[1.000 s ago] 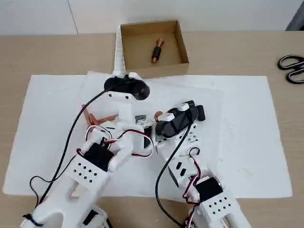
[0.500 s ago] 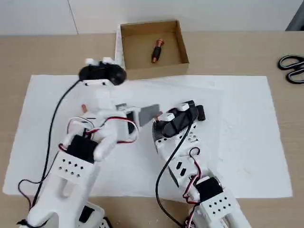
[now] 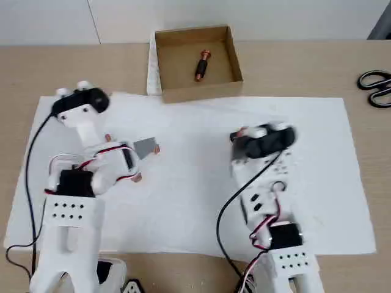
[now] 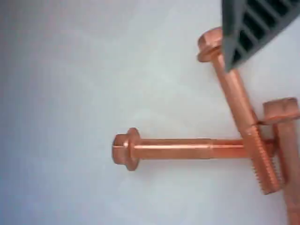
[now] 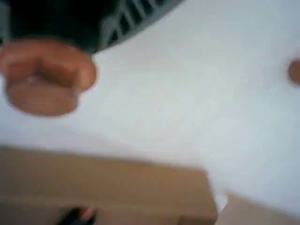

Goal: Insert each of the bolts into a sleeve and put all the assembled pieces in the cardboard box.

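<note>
Left gripper (image 3: 144,149) above three loose copper bolts (image 4: 187,148) on white paper (image 3: 201,195), fingers spread, right gripper (image 5: 56,44) pinching a bolt (image 5: 47,77) short of the cardboard box (image 3: 201,91), one sleeved bolt (image 3: 202,64) lying inside it, table (image 3: 305,67) beneath.

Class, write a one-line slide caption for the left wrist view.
Three copper bolts lie in a loose cluster on white paper, one shaft crossing another's end.

Light wooden desk (image 3: 55,67), white sheet (image 3: 324,177) spread over it. Scissors (image 3: 375,87) at one edge. White wall (image 3: 293,18) behind.
</note>
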### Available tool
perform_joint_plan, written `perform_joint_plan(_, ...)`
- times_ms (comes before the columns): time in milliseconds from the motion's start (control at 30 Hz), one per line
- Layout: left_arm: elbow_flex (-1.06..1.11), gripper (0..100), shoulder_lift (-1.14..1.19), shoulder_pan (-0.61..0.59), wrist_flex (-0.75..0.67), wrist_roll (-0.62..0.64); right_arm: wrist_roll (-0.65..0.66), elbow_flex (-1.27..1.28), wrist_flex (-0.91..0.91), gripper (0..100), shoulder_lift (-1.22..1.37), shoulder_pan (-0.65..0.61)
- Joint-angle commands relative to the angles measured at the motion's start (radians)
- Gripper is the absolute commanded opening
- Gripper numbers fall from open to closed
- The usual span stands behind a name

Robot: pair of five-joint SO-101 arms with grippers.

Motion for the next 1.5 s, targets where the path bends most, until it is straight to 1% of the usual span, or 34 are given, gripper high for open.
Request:
perform_joint_plan(0,-0.028,32,-0.015,-0.02,0.008,-0.005,-0.002,-0.238,-0.015,0.4,0.094,0.067)
perform_joint_plan(100,-0.016,32,-0.015,-0.018,0.008,-0.005,-0.002,-0.431,-0.024,0.4,0.294,0.073)
perform_joint_plan(233,-0.015,32,-0.015,-0.025,0.009,-0.005,-0.005,-0.726,-0.058,0.4,0.644,0.073)
perform_joint_plan(333,-0.015,32,-0.015,-0.026,0.009,-0.017,-0.003,-0.925,-0.205,0.4,0.923,0.073)
perform_joint_plan(467,0.013,32,-0.015,-0.026,0.009,-0.092,-0.003,-1.186,-0.449,0.4,1.276,0.056)
perform_joint_plan(533,0.035,32,-0.015,-0.026,0.009,-0.106,-0.003,-1.329,-0.519,0.4,1.44,0.044)
perform_joint_plan(700,0.045,32,-0.015,-0.026,0.009,-0.104,-0.003,-1.689,-0.522,0.4,1.793,0.016)
perform_joint_plan(833,0.044,32,-0.015,-0.026,0.006,-0.104,-0.002,-1.903,-0.522,0.4,2.015,0.005)
perform_joint_plan(933,0.044,32,-0.015,-0.026,0.005,-0.104,-0.002,-2.013,-0.522,0.4,2.138,0.002)
perform_joint_plan(1033,0.044,32,-0.015,-0.026,0.003,-0.104,-0.002,-2.056,-0.522,0.4,2.207,0.005)
perform_joint_plan(1300,0.044,32,-0.015,-0.026,0.002,-0.104,-0.002,-2.056,-0.521,0.8,2.246,0.005)
perform_joint_plan(1367,0.044,32,-0.015,-0.026,0.002,-0.104,-0.002,-2.053,-0.512,4.0,2.246,0.005)
perform_joint_plan(1467,0.044,32,-0.015,-0.026,0.002,-0.104,-0.002,-2.055,-0.438,12.6,2.244,0.002)
